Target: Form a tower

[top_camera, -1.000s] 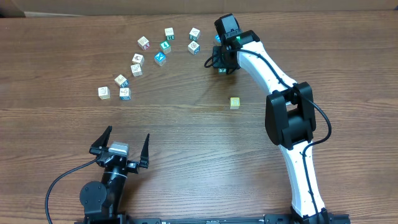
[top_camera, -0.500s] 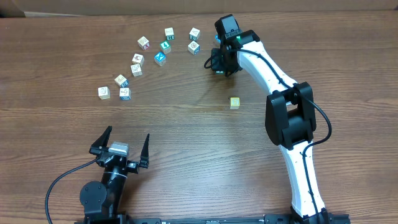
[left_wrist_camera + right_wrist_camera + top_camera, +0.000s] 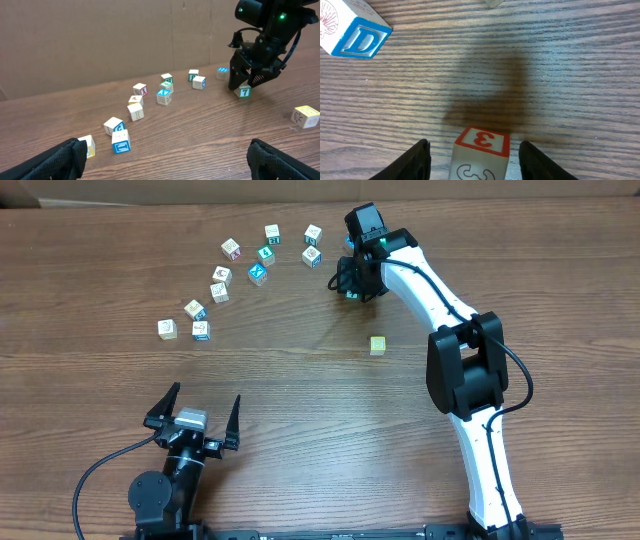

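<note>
A white cube with a red "3" face [image 3: 481,150] stands on the table between the jaws of my right gripper [image 3: 474,147], with a gap on each side, so the gripper is open. Seen from overhead, that gripper [image 3: 352,284] hovers low over this cube at the far middle of the table. The left wrist view shows the same cube [image 3: 244,91] under the right gripper [image 3: 243,84]. My left gripper [image 3: 198,402] rests wide open and empty near the front left. No tower is in view.
Several loose picture cubes lie in an arc at the far left [image 3: 258,273]. A yellow cube [image 3: 377,345] sits alone right of centre. A blue "D" cube [image 3: 355,30] lies just beyond the right gripper. A cardboard wall [image 3: 100,40] backs the table.
The right gripper has shifted slightly over the cube. The left arm has not moved.
</note>
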{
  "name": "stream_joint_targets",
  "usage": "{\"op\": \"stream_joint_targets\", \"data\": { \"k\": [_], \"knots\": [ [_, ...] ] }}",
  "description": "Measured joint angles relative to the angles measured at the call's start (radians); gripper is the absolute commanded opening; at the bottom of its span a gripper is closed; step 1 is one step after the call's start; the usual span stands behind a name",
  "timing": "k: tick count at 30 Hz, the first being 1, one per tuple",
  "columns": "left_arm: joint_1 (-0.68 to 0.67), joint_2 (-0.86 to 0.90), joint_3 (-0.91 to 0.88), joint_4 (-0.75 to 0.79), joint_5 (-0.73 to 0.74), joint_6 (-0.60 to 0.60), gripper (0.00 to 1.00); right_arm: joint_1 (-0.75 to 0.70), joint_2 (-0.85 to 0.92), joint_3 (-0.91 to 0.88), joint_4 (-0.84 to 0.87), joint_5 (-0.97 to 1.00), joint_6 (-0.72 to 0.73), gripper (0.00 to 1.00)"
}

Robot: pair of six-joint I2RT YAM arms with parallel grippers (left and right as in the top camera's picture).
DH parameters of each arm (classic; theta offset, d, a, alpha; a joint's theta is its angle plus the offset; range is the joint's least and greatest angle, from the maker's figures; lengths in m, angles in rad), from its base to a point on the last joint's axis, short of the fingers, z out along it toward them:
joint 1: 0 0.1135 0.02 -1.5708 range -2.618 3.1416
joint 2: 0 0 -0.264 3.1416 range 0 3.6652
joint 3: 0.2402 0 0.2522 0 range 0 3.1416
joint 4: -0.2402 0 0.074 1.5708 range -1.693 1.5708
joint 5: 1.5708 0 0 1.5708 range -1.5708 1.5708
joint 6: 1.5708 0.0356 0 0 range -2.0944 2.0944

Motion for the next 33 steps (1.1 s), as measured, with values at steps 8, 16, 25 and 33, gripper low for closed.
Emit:
{"op": "stream_joint_targets", "data": {
  "k": [8, 16, 25, 33],
  "knots": [
    [0.000, 0.000, 0.000, 0.000, 0.000, 0.000, 1.00, 0.000, 0.000, -0.006, 0.007, 0.008, 0.001, 1.00],
    [0.000, 0.000, 0.000, 0.000, 0.000, 0.000, 0.99, 0.000, 0.000, -0.013, 0.010, 0.009, 0.003, 1.00],
    [0.000, 0.000, 0.000, 0.000, 0.000, 0.000, 1.00, 0.000, 0.000, -0.013, 0.011, 0.010, 0.003, 0.98],
    [0.000, 0.000, 0.000, 0.000, 0.000, 0.000, 1.00, 0.000, 0.000, -0.013, 0.011, 0.010, 0.003, 0.98]
  ]
}}
